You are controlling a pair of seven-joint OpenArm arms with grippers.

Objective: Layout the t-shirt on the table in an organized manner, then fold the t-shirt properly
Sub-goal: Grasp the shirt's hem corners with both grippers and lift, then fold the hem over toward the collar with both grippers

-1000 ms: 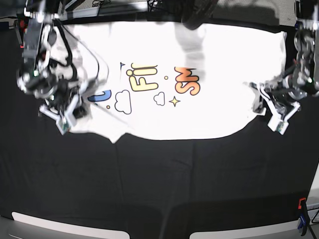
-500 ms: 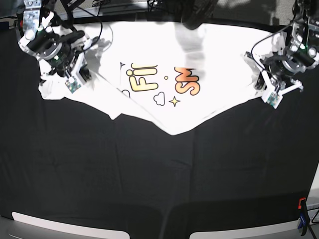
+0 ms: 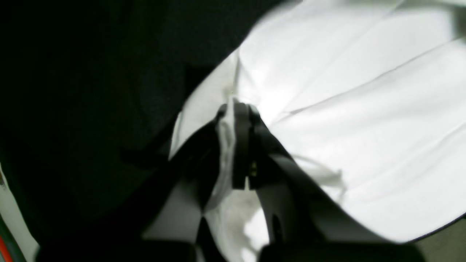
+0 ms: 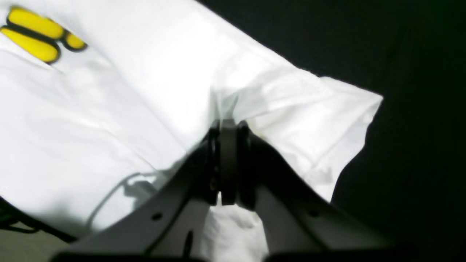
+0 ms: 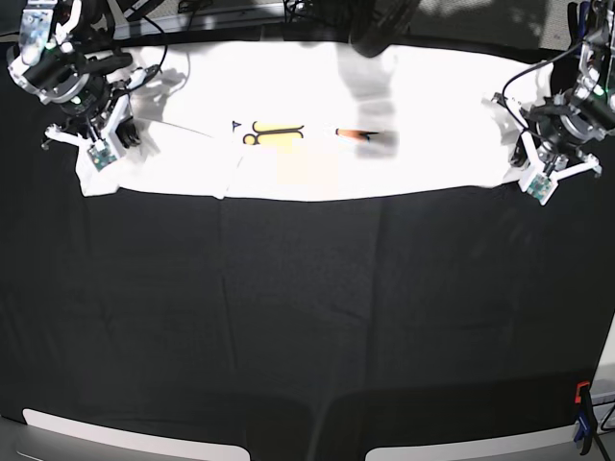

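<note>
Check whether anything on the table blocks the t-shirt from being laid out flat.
Nothing visible does. The left gripper and right gripper each pinch an end of the t-shirt, and the black table in front of it shows only bare cloth.

The table (image 5: 307, 327), covered in wrinkled black cloth, carried the white t-shirt (image 5: 317, 115), which lay as a wide band along the table's far edge. An orange and blue clamp (image 5: 581, 423) gripped its near right corner.
</note>
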